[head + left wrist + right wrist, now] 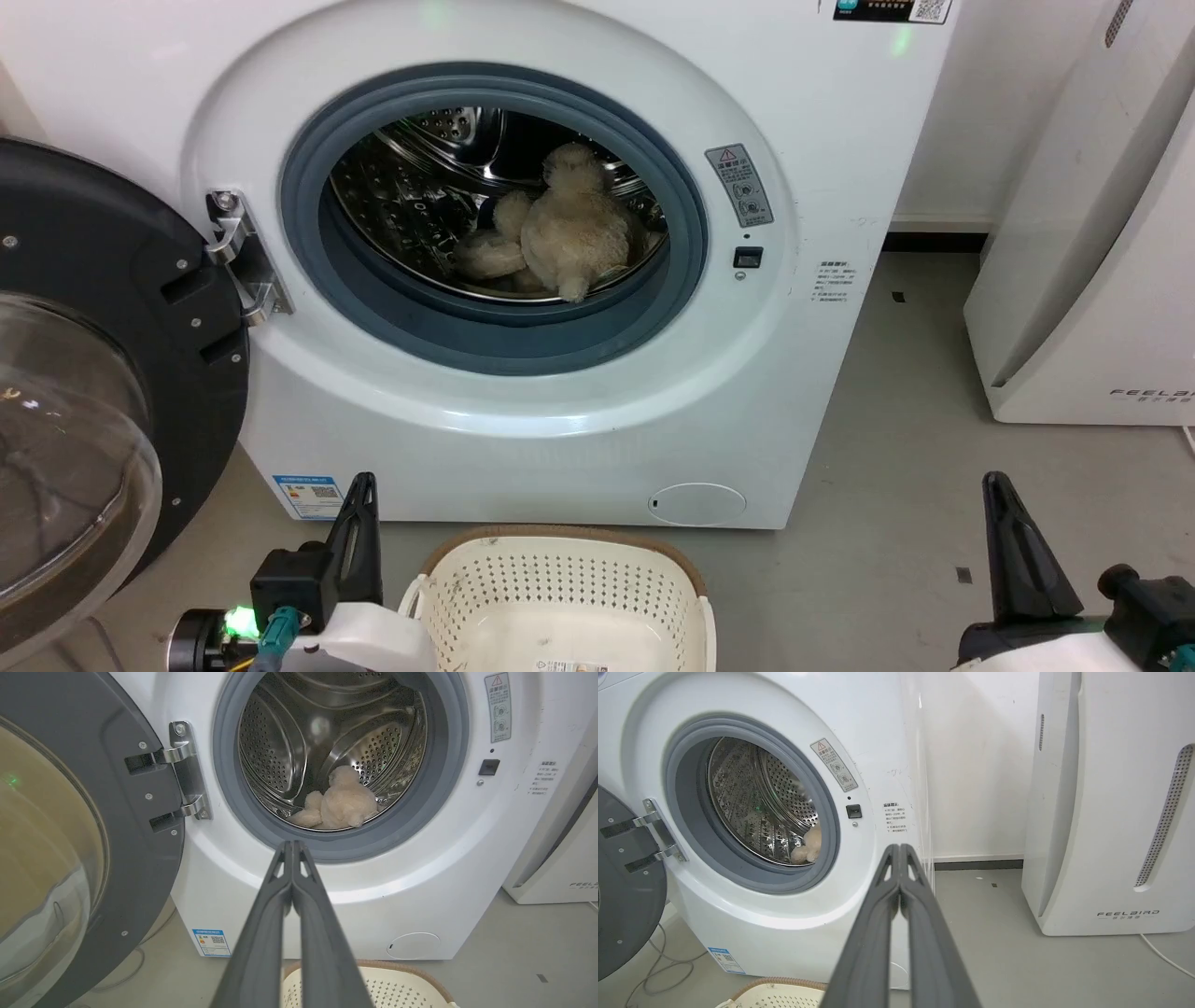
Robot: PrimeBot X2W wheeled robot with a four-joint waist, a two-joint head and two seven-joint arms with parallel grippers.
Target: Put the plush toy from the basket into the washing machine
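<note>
plush toy (569, 233) sits upright (head up)

Left hand (292, 843) and right hand (900, 846) both closed (tips touching), empty, pointing forward.

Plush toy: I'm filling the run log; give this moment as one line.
plush toy: in washing machine | basket: visible part empty | door: open | left pincer: shut, empty | right pincer: shut, empty

Everything is lit evenly and brightly; shadows are kept soft. Glare is seen on the steel drum (411, 187), and straight edges are bowed in the wrist views.
</note>
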